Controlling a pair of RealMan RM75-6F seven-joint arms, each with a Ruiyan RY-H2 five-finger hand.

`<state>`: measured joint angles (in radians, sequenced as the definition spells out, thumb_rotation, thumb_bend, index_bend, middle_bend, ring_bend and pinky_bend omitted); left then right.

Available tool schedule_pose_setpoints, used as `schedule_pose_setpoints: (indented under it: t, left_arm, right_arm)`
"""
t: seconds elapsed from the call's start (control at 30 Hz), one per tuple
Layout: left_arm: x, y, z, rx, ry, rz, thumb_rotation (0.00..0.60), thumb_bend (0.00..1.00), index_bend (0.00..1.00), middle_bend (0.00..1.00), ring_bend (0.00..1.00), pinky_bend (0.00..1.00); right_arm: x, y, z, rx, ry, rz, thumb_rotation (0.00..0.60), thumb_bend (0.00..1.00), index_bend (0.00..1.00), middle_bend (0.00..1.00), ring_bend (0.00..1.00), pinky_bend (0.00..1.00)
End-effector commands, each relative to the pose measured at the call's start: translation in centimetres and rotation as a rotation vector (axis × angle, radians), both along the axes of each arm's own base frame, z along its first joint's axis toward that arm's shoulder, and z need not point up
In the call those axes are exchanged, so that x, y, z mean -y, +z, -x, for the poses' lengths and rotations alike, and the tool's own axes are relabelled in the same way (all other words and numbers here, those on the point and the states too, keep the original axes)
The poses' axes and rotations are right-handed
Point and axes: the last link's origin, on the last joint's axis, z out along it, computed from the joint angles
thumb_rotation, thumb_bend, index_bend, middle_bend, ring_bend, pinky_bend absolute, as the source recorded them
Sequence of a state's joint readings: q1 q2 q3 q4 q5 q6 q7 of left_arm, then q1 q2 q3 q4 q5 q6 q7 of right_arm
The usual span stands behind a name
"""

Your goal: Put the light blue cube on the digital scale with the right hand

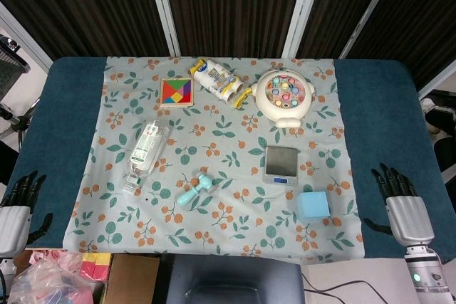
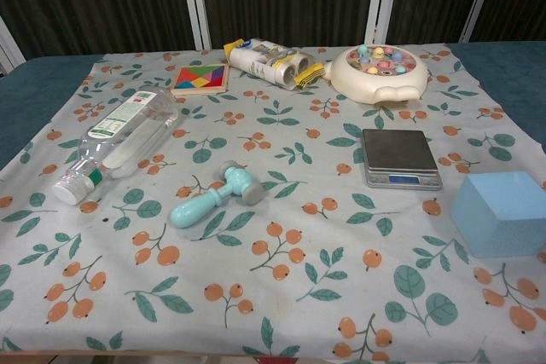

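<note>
1. Table (image 1: 64, 105) with floral cloth (image 1: 221, 126) — centre of frame.
2. Right hand (image 1: 399, 201), lower right, fingers spread, holding nothing; left hand (image 1: 18, 201), lower left, likewise spread and empty.
3. Digital scale (image 1: 281, 165), centre right — platform bare.
4. Light blue cube (image 1: 313, 205) on the cloth just below-right of the scale, apart from the right hand.
5. Judgement: reach, grasp and placement all remain.
</note>
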<state>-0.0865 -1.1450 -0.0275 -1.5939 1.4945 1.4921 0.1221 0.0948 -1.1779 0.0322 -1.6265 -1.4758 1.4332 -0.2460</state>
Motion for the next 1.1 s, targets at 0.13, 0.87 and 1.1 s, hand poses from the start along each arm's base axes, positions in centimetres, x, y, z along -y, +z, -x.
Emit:
schedule_pose_setpoints:
  t: [0.13,0.87,1.1]
  left_arm:
    - [0.0,0.0,-0.1,-0.002,-0.001,0.003,0.600,0.37,0.01,0.00,0.06,0.31]
    - [0.7,0.2,-0.3,0.020,-0.012,0.036,0.600,0.37,0.06,0.00,0.06,0.31]
    - [0.7,0.2,-0.3,0.025,-0.015,0.039,0.600,0.37,0.06,0.00,0.06,0.31]
  right_arm:
    - [0.0,-0.2,-0.1,0.021,0.007,-0.024,0.600,0.15,0.00,0.09,0.06,0.23]
    - [5.1,-5.8,-2.6,0.064,0.079,-0.309,0.600,0.16,0.10,0.11,0.13,0.28]
    - [6.4,-7.6,-3.2,0.099,0.076,-0.384,0.600,0.16,0.15,0.19,0.18,0.32]
